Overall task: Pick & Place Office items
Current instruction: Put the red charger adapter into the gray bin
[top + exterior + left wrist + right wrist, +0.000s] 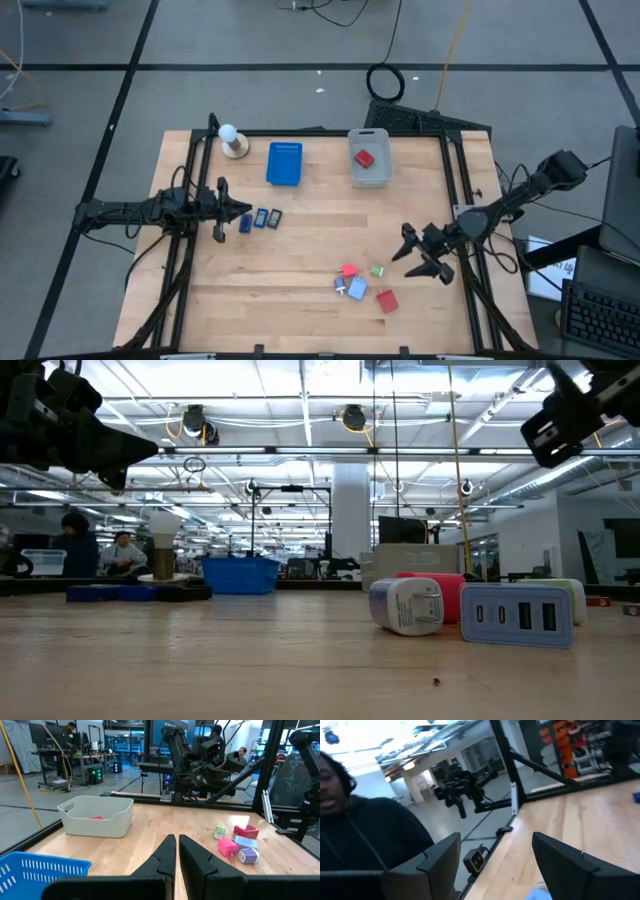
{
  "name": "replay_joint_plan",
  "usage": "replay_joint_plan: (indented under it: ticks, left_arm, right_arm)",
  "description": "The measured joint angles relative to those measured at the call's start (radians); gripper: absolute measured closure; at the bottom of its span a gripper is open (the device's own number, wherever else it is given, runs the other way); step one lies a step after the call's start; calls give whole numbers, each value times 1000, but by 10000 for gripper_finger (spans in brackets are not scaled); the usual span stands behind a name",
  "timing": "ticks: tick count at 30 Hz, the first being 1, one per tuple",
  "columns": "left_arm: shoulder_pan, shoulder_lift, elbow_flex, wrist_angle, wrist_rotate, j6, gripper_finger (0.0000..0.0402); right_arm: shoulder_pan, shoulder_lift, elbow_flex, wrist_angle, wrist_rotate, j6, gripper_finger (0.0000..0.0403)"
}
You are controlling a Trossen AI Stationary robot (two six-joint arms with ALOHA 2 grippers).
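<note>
Bin (pixel 370 170) right of tray (pixel 284 164); lamp (pixel 233 141) left; office items (pixel 365 285) clustered near front

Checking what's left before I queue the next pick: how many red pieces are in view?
3. One red piece lies in the grey bin; one tops the loose cluster near the right gripper; one sits at the cluster's front edge. Others could be hidden.

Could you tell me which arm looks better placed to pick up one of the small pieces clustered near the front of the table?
Probably the right. The right gripper hangs open just beside the cluster of small pieces, while the left gripper, fingers shut, sits across the table by the three blue and black rectangles.
</note>
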Motion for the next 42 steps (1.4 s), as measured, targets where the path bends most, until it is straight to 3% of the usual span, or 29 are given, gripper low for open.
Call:
replay_joint_plan:
  ticks: [10,18,24,28,34,42]
  left_arm:
    - [0,0,0,0,0,0,380]
    - [0,0,0,0,0,0,380]
    - [0,0,0,0,0,0,380]
    - [0,0,0,0,0,0,380]
    - [0,0,0,0,0,0,380]
    - [0,0,0,0,0,0,380]
  right_arm:
    - [113,49,-14,53,13,-10,161]
    - [220,190,-14,252,143,-86,161]
    - [246,365,14,288,288,92,161]
    - [245,483,85,289,265,150,161]
    - [245,577,182,290,130,37,161]
    - [230,580,213,350,155,-72,161]
